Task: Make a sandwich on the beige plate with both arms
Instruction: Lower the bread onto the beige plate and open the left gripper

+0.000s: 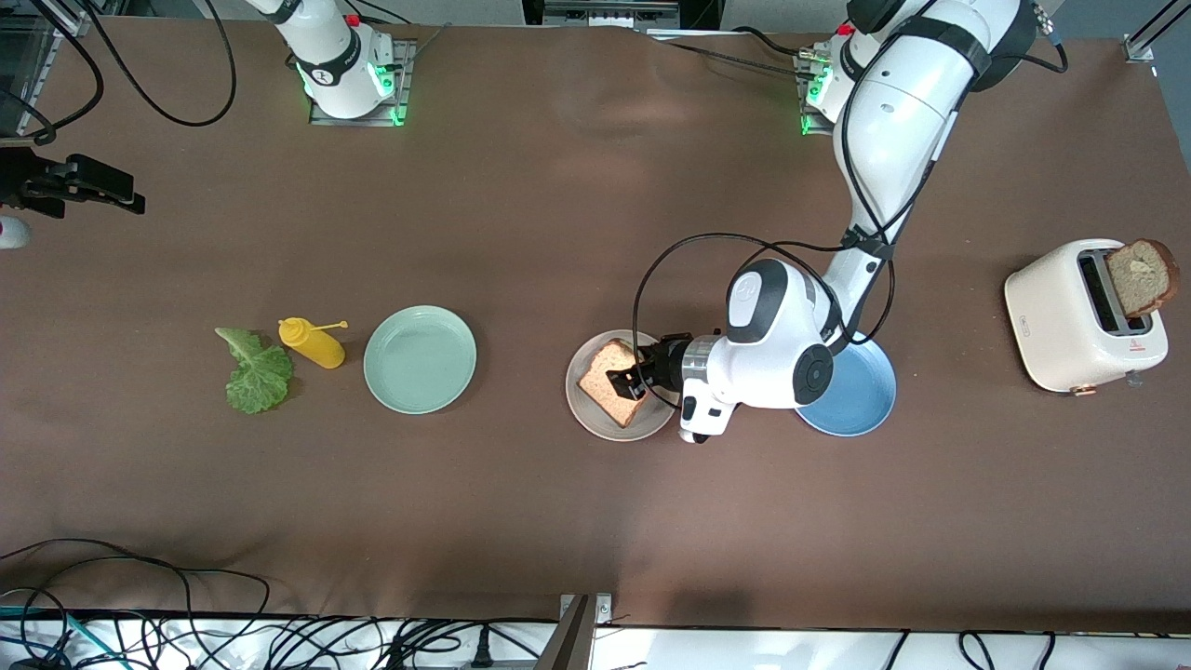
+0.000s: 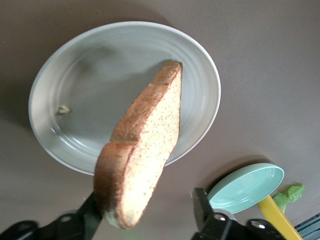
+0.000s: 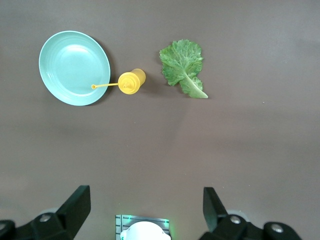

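Observation:
A brown bread slice (image 1: 609,377) stands tilted on edge over the beige plate (image 1: 582,409), near the middle of the table. My left gripper (image 1: 625,381) is low over that plate and open. The bread slice (image 2: 145,145) leans against one finger (image 2: 90,215), and the second finger (image 2: 202,205) stands apart from it above the beige plate (image 2: 75,100). Another bread slice (image 1: 1143,276) sticks out of the white toaster (image 1: 1070,316). The lettuce leaf (image 1: 256,372) (image 3: 182,65) lies flat toward the right arm's end. My right gripper (image 3: 145,192) hangs high over the table, open and empty.
A mint-green plate (image 1: 420,359) (image 3: 72,67) and a yellow squeeze bottle (image 1: 314,342) (image 3: 131,81) sit between the lettuce and the beige plate. A blue plate (image 1: 861,400) lies partly under the left arm. Cables run along the table edge nearest the front camera.

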`<control>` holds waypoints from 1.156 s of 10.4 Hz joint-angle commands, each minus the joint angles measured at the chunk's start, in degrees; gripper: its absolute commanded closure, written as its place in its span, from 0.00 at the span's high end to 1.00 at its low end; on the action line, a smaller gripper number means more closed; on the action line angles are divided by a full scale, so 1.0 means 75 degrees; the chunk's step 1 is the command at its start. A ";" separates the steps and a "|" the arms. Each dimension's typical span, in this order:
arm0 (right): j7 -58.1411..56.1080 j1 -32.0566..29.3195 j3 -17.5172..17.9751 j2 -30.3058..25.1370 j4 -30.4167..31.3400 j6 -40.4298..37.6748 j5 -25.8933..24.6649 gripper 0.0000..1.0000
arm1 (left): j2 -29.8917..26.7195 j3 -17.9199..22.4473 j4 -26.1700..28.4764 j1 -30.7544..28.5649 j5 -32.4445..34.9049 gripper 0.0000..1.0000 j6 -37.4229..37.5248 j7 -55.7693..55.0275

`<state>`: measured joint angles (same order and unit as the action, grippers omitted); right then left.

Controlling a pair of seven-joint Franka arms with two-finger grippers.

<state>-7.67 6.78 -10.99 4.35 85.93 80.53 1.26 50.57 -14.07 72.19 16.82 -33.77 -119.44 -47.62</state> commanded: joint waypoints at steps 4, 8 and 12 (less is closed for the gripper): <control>-0.0103 -0.0025 0.0012 -0.0052 -0.0102 -0.0144 -0.0039 1.00 | -0.0016 0.0118 0.0124 -0.0005 0.0774 1.00 0.0619 0.0056; -0.0010 -0.0002 0.0153 -0.0052 -0.0102 -0.0132 -0.0039 1.00 | -0.0051 0.0188 0.0124 -0.0110 0.1221 1.00 0.1087 0.0044; -0.0068 -0.0002 0.0129 -0.0029 -0.0102 0.0009 -0.0015 1.00 | -0.0634 0.0270 0.0007 -0.0742 0.2470 1.00 0.2269 0.0056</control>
<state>-7.64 6.88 -10.13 4.35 85.92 80.73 1.26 49.51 -11.86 71.46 12.94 -19.91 -106.13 -47.57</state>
